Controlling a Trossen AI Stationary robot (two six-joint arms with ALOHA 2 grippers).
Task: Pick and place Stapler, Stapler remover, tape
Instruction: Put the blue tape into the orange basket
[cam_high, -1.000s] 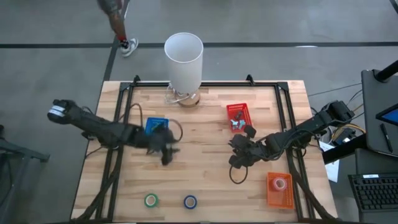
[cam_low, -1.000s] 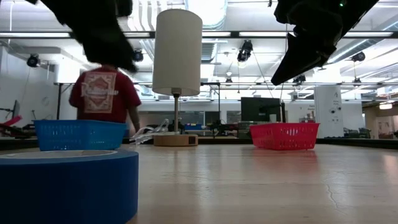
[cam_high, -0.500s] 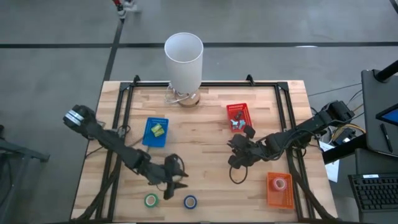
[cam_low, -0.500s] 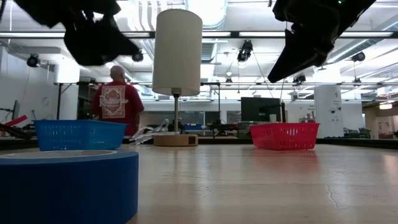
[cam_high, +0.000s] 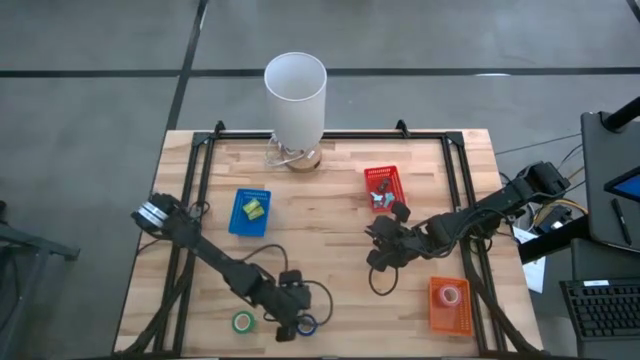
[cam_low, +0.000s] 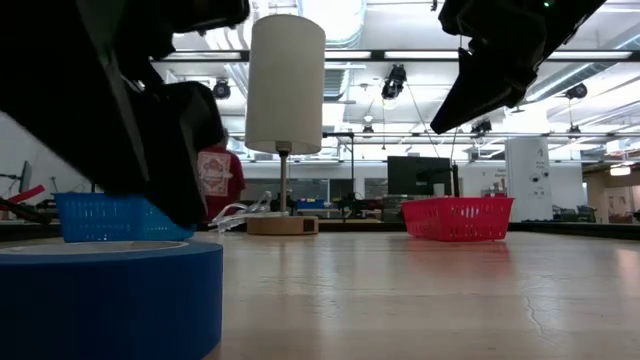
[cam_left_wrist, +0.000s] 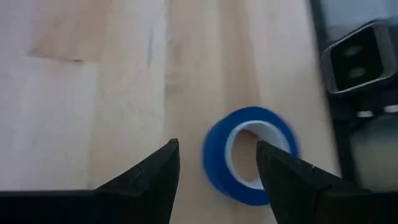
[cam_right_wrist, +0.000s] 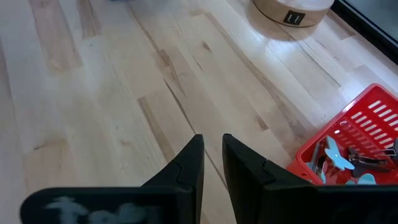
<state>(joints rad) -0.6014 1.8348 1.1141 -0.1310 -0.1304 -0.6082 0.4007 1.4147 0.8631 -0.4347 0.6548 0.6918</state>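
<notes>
Overhead and wrist views of the wooden worktop (cam_high: 330, 230). The left claw (cam_high: 291, 322) hangs close to the worktop's near edge, fingers spread wide and empty, with open wood on the side away from that edge. The blue tape (cam_left_wrist: 250, 154) lies flat just ahead of this claw, partly between the lines of its two fingers (cam_left_wrist: 152, 177) and closer to one of them; whether a fingertip touches the roll is hard to judge. The green tape (cam_high: 243, 322) lies just beside the left claw, along the same near edge. The right claw (cam_high: 383, 262) waits over mid-worktop, fingers nearly together and holding nothing, with bare wood beneath it. Beyond it stands the red basket (cam_high: 382, 186), holding small tools; the orange basket (cam_high: 450, 305), with a pale-centred roll inside, sits in front and to the right of it, by the near right corner. The blue basket (cam_high: 250, 212) and lamp (cam_high: 296, 95) stand well apart from the left claw, toward the far edge.
</notes>
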